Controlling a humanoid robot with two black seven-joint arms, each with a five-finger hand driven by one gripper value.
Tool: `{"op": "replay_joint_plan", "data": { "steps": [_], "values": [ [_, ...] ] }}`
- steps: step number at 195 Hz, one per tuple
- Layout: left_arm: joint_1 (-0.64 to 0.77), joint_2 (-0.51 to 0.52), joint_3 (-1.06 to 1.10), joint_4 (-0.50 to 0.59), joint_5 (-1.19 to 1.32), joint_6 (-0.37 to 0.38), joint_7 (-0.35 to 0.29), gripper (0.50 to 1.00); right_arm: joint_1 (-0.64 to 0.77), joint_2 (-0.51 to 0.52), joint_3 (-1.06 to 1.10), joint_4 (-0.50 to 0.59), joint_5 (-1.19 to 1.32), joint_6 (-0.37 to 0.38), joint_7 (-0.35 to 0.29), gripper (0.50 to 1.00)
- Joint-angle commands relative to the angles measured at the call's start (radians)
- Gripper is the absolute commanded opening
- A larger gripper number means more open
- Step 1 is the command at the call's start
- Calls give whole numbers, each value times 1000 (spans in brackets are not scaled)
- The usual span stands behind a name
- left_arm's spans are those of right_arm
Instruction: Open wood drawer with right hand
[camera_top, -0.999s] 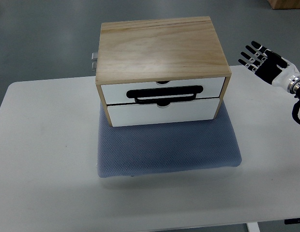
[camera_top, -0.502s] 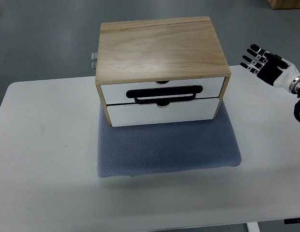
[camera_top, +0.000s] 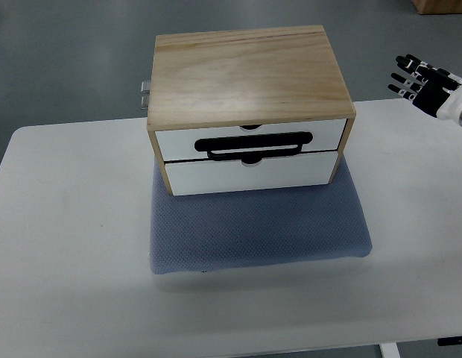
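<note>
A wooden drawer box (camera_top: 250,82) stands on a blue-grey mat (camera_top: 257,227) on the white table (camera_top: 67,246). It has two white drawer fronts, both closed. The upper drawer (camera_top: 250,139) carries a black loop handle (camera_top: 258,145); the lower drawer (camera_top: 252,173) sits just below it. My right hand (camera_top: 423,83) is at the far right edge, fingers spread and empty, well to the right of the box and above the table's far corner. The left arm is out of view.
A small metal hinge or latch (camera_top: 144,94) sticks out at the box's back left. The grey floor lies beyond the table's far edge. A brown box corner (camera_top: 440,5) shows at the top right.
My right hand has drawn back to the right and a little upward in the picture, away from the box. The drawers have stayed closed.
</note>
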Motion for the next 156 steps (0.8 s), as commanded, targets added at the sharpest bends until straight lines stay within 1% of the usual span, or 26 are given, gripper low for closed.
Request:
{"op": "replay_joint_plan", "data": {
  "steps": [1,9,16,22,23,27,28,35,36,38,44,47,49,60,62,69,80,93,101,110,125,134,144,145,156],
  "values": [
    [0,0,0,0,1,0,0,1000,-3,-66,-19,12,-70,62,1,950],
    [0,0,0,0,0,0,0,1000,-2,-101,-42,14,-99,83,4,950],
    [0,0,0,0,0,0,0,1000,1,-126,-69,19,-118,95,19,948],
    [0,0,0,0,0,0,0,1000,3,-141,-93,28,-121,97,45,948],
    [0,0,0,0,0,0,0,1000,3,-145,-101,31,-121,97,57,948],
    [0,0,0,0,0,0,0,1000,4,-150,-110,34,-121,97,68,950],
    [0,0,0,0,1,0,0,1000,6,-155,-116,37,-121,95,82,950],
    [0,0,0,0,0,0,0,1000,15,-162,-142,48,-131,98,119,950],
    [0,0,0,0,0,0,0,1000,21,-167,-151,52,-133,100,132,950],
    [0,0,0,0,0,0,0,1000,21,-167,-151,52,-133,100,132,950],
    [0,0,0,0,1,0,0,1000,35,-187,-184,69,-135,106,165,950],
    [0,0,0,0,1,0,0,1000,44,-205,-210,88,-135,109,183,950],
    [0,0,0,0,1,0,0,1000,44,-205,-210,88,-135,109,183,950],
    [0,0,0,0,1,0,0,1000,69,-283,-294,163,-138,111,238,950],
    [0,0,0,0,1,0,0,1000,69,-284,-294,163,-138,111,238,950],
    [0,0,0,0,1,0,0,1000,96,-323,-349,215,-150,114,272,950],
    [0,0,0,0,0,0,0,1000,138,-359,-406,275,-202,109,303,950],
    [0,0,0,0,1,0,0,1000,194,-379,-452,341,-277,106,332,950],
    [0,0,0,0,0,0,0,1000,213,-391,-467,371,-303,106,347,950],
    [0,0,0,0,0,0,0,1000,233,-418,-486,430,-340,111,367,952],
    [0,0,0,0,0,0,0,1000,263,-448,-489,503,-392,112,376,952],
    [0,0,0,0,0,0,0,1000,297,-471,-486,571,-461,114,378,952],
    [0,0,0,0,0,0,0,1000,297,-471,-486,571,-461,114,378,952],
    [0,0,0,0,0,0,0,1000,335,-489,-484,638,-527,112,379,952],
    [0,0,0,0,0,0,0,1000,372,-498,-478,700,-576,114,381,952]
  ]
}}
